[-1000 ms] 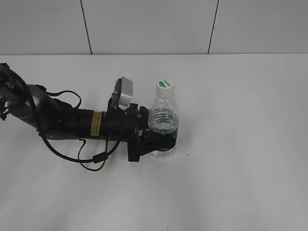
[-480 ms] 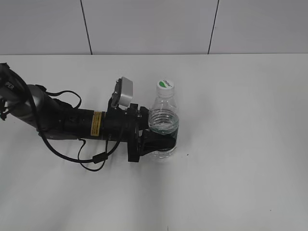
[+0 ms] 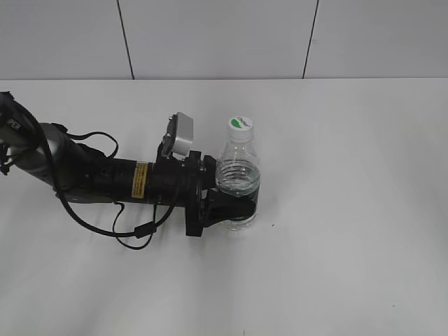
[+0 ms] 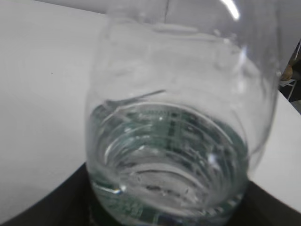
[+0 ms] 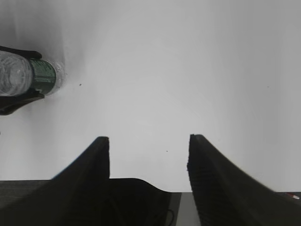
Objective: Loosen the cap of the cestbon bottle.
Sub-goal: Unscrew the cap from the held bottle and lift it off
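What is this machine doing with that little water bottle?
The left arm's tool is clamped around the lower body of the cestbon bottle, holding it upright on the white table. The cap is on top and nothing touches it. The right arm does not show in the exterior view; its tool hangs open over bare table, well away from the bottle. So the bottle is braced, but the unscrewing has not started.

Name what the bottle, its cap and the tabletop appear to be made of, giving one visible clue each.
Bottle: likely clear glossy plastic; ribs and water show through. Cap: seemingly opaque white plastic with a green mark. Tabletop: smooth matte white, perhaps laminate; only faint glare.
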{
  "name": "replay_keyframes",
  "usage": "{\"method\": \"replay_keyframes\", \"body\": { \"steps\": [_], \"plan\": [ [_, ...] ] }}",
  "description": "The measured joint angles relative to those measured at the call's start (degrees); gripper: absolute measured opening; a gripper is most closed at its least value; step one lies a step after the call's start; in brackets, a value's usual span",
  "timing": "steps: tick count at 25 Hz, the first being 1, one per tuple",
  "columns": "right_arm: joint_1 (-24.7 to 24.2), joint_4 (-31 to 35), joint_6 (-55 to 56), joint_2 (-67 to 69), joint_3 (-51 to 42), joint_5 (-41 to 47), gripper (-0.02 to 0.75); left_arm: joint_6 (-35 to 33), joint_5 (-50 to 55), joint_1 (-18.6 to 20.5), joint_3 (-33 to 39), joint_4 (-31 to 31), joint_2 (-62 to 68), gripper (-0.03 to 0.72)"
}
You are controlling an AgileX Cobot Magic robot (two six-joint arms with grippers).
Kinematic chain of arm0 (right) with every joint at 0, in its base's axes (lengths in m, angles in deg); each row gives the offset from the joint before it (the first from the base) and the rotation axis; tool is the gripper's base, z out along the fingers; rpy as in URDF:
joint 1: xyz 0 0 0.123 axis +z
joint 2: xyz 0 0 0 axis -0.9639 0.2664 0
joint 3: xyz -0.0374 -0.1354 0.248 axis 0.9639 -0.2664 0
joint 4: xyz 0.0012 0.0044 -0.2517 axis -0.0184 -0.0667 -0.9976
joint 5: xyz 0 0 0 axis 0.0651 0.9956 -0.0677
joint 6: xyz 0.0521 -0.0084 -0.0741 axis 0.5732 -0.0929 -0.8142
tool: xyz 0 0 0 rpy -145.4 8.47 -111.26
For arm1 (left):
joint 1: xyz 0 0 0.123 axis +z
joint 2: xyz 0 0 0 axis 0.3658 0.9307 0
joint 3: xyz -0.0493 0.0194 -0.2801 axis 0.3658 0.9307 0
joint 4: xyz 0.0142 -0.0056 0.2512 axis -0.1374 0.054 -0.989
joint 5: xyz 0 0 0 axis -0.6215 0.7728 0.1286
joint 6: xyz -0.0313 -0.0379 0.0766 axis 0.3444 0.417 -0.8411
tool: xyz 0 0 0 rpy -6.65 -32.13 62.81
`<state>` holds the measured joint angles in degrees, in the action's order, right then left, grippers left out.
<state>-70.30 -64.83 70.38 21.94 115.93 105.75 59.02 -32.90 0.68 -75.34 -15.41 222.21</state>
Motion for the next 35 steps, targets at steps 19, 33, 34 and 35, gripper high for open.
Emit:
{"method": "replay_keyframes", "body": {
  "steps": [19,33,34,35],
  "plan": [
    [19.9,-0.2,8.7,28.1,25.6,0.2,0.41,-0.4,-0.2,0.0,0.0,-0.6,0.0,0.422],
    [28.0,0.1,10.5,37.2,32.3,0.2,0.41,-0.4,0.8,0.0,-0.1,-1.1,-0.2,0.422],
    [28.4,0.1,10.5,37.5,32.3,0.2,0.41,-0.4,1.0,-0.1,-0.1,-1.2,-0.3,0.422],
    [28.7,0.1,10.5,37.7,32.3,0.2,0.41,-0.4,1.0,-0.1,-0.1,-1.3,-0.3,0.422]
  ]
}}
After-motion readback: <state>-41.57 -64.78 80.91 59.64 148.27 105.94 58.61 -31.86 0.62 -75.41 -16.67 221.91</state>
